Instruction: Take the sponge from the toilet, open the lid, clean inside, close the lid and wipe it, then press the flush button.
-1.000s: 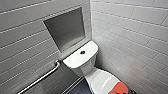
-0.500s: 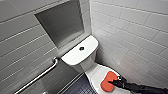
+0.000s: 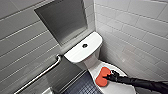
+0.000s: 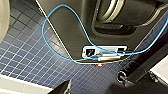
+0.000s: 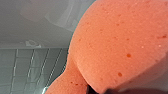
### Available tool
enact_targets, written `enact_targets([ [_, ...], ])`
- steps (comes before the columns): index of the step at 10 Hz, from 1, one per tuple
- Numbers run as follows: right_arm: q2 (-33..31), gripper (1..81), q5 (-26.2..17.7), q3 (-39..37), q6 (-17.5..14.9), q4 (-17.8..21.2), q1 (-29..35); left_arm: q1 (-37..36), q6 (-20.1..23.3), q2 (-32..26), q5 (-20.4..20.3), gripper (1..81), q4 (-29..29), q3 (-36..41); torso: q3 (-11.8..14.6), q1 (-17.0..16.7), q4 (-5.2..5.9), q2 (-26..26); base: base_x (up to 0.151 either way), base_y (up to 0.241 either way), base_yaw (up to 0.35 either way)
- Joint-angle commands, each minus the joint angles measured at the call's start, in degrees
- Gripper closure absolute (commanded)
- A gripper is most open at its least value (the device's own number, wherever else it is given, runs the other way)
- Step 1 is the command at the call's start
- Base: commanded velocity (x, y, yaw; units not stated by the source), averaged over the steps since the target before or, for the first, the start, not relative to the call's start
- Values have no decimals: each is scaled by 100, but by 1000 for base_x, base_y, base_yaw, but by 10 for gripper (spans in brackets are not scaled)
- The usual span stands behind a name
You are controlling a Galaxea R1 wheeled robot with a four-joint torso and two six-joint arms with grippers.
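My right gripper (image 3: 110, 76) is closed on the edge of the sponge (image 3: 101, 76), I believe, though its jaws are not sharp in the head view. The sponge is held up above the shut lid (image 3: 117, 88), just in front of the tank (image 3: 83, 48). To do this well I should keep a firm pinch, since the soft block squashes, and move slowly. The tiled wall (image 3: 135, 37) stands close on the right. More room is over the blue floor (image 3: 82, 87), toward the grab bar (image 3: 42, 75).
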Motion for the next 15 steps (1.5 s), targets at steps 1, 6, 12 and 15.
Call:
enact_targets([
  [1,729,811,-729,-706,8,-183,610,138,39,-126,515,10,-43,-7,0,0,0,0,0,0,0],
  [6,2199,811,-1231,-3539,-1,-456,294,156,39,-170,480,10,-52,11,-5,0,0,0,0,0,0],
  [12,531,811,-1116,-1028,8,-412,-76,156,39,-126,471,10,-25,11,0,-2,0,-4,0,0,0],
  [15,-208,811,-1099,117,96,-412,-92,156,39,-117,471,10,-17,11,-2,-2,0,-2,0,0,0],
])
